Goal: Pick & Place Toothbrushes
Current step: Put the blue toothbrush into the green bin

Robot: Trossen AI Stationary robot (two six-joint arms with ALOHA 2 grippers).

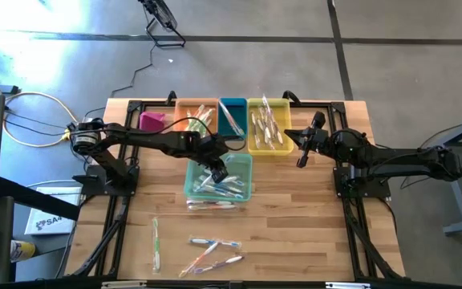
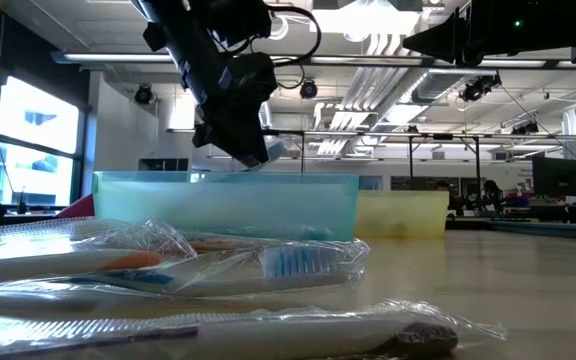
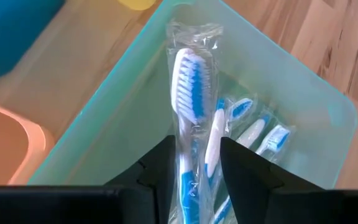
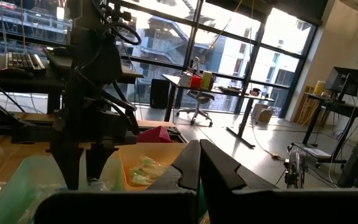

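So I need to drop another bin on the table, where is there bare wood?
Free: the wood right of the teal bin, in front of the right end effector, and the near right corner. Also the strip left of the teal bin. Crowded: the back row of bins, and the loose toothbrushes at the near edge.

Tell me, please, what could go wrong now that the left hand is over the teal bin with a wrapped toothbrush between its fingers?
1. The wrapped toothbrush stands between the left hand's parted fingers; its crinkly wrapper might cling to a finger instead of dropping.
2. It points toward a corner of the teal bin, so it may come to rest propped against the wall rather than flat.
3. The right hand waits shut beside the yellow bin, close enough that a wide left swing might crowd it.
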